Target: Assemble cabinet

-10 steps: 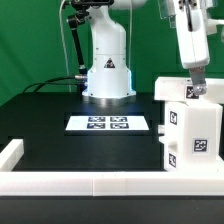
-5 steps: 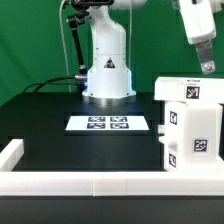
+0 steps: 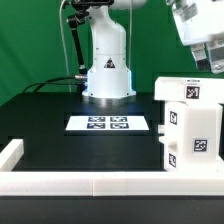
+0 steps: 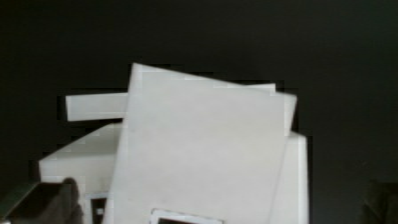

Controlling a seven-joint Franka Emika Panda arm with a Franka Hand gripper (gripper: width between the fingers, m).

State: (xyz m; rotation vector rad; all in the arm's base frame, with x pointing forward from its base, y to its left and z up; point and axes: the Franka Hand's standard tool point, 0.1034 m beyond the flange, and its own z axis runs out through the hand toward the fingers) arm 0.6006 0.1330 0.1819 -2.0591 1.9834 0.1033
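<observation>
The cabinet (image 3: 192,128) is a white box with black-and-white tags, standing at the exterior view's right with a white top panel (image 3: 186,89) on it. My gripper (image 3: 214,62) hangs above the cabinet's far right corner, clear of it, partly cut off by the frame edge. In the wrist view the cabinet (image 4: 205,140) fills the middle from above. My gripper (image 4: 214,205) is open and empty, with dark fingertips (image 4: 54,200) wide apart at the picture's edges.
The marker board (image 3: 108,123) lies flat on the black table in the middle. The robot's white base (image 3: 107,70) stands behind it. A long white rail (image 3: 100,183) runs along the front, and a short one (image 3: 10,152) stands at the exterior view's left.
My gripper has risen from the cabinet's top panel and moved up toward the exterior view's right. The cabinet has not moved.
</observation>
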